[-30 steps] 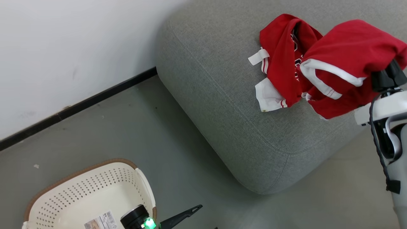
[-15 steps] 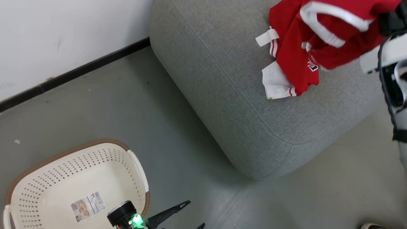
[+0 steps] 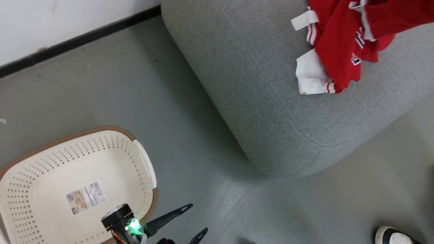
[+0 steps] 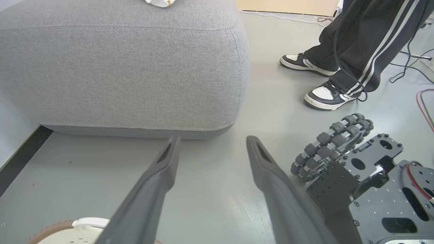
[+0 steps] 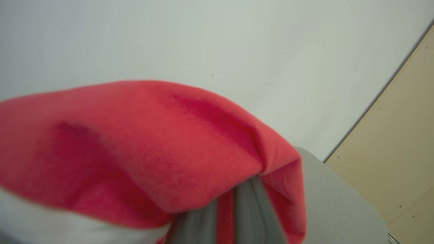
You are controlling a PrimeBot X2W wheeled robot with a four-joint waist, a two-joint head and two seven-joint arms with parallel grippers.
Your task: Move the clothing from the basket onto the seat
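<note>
Clothing (image 3: pixel 339 51): red garments with white panels and striped trim, bunched on the far part of the seat (image 3: pixel 257 84). A further red fold drapes over the right gripper (image 5: pixel 223 210), whose fingers (image 5: pixel 252 210) are pinched together on the fabric.

Seat: grey woven cushion, on the floor (image 3: pixel 135 84) beside the wall.

Basket (image 3: pixel 142 162): cream, brown-rimmed, on the floor well apart from the seat, paper label (image 3: pixel 84 197) on its bottom.

Left gripper (image 4: pixel 213 139): fingers spread wide, holding nothing, just beside the basket rim.

Person's shoes (image 4: pixel 322 96): on the floor near the seat corner.
</note>
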